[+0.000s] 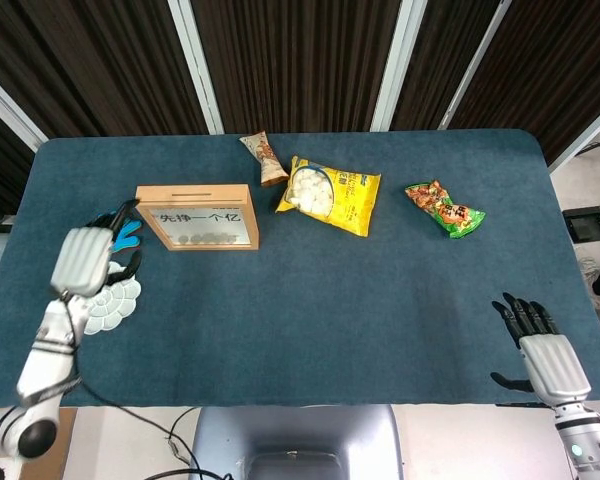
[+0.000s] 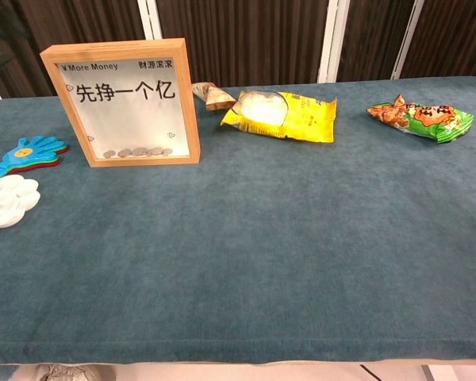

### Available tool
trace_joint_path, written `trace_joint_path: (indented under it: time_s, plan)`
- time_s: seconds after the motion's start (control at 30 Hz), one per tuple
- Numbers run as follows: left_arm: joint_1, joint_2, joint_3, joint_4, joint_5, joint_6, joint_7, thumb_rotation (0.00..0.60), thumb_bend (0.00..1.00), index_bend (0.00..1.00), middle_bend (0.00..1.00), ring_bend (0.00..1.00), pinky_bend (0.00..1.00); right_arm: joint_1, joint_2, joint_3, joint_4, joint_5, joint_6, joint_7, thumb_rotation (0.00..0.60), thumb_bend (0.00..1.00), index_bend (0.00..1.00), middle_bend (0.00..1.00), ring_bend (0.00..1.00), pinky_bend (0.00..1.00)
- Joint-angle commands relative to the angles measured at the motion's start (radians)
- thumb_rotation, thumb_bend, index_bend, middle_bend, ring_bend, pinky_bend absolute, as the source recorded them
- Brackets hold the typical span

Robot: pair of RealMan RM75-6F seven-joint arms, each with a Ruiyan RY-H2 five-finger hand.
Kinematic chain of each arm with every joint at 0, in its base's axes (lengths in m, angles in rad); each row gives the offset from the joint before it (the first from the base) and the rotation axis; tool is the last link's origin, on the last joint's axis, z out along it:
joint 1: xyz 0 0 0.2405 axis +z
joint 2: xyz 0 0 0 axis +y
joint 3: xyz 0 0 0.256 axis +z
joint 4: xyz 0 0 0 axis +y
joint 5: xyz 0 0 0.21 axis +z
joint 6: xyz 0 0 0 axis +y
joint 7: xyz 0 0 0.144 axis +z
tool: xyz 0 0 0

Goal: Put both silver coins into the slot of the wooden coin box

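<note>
The wooden coin box (image 1: 198, 216) stands upright on the blue worktop (image 1: 310, 320), up and to the right of the left robot hand (image 1: 82, 262) in the head view, and near it; the right robot hand (image 1: 550, 362) sits at the opposite near corner, well apart from the box. So the left one is plainly the nearer. The box's long axis runs side to side across the worktop, and the slot (image 1: 193, 190) is a thin dark line along its top edge, running the same way, so a coin would have to be turned edge-on along that line. Several silver coins (image 2: 135, 152) lie in a row at the bottom of the box behind its clear front; no loose coin is visible on the worktop, so the task looks to be at or near its end. The left robot hand hovers over a white flower-shaped tray (image 1: 108, 304), beside a blue hand-shaped toy (image 2: 30, 151), its fingers apart and holding nothing I can make out. The right robot hand is empty with fingers spread. The box front reads "More Money" at top left, with large characters "先挣一个亿" below and smaller Chinese writing at top right. The snack bags further right carry print too small to read.
</note>
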Motion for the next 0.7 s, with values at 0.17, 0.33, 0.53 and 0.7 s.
trace_joint_path:
  time_s: [0.17, 0.33, 0.53, 0.7]
  plan:
    - [0.417, 0.012, 0.354, 0.2, 0.338, 0.277, -0.262, 0.6, 0.38, 0.0, 0.01, 0.0, 0.11, -0.002, -0.052, 0.01, -0.008, 0.037, 0.002, -0.109, 0.6, 0.09, 0.0, 0.0, 0.0, 0.0]
    - [0.458, -0.011, 0.324, 0.207, 0.397, 0.363, -0.251, 0.6, 0.37, 0.0, 0.0, 0.0, 0.09, -0.001, -0.071, 0.008, -0.015, 0.036, 0.003, -0.152, 0.6, 0.09, 0.0, 0.0, 0.0, 0.0]
    - [0.454, -0.024, 0.296, 0.238, 0.4, 0.323, -0.263, 0.6, 0.36, 0.0, 0.0, 0.0, 0.09, 0.001, -0.076, -0.001, -0.013, 0.029, -0.007, -0.162, 0.6, 0.09, 0.0, 0.0, 0.0, 0.0]
    - [0.452, -0.028, 0.286, 0.237, 0.421, 0.299, -0.25, 0.6, 0.37, 0.0, 0.0, 0.0, 0.09, 0.004, -0.084, -0.001, -0.011, 0.032, -0.011, -0.178, 0.6, 0.09, 0.0, 0.0, 0.0, 0.0]
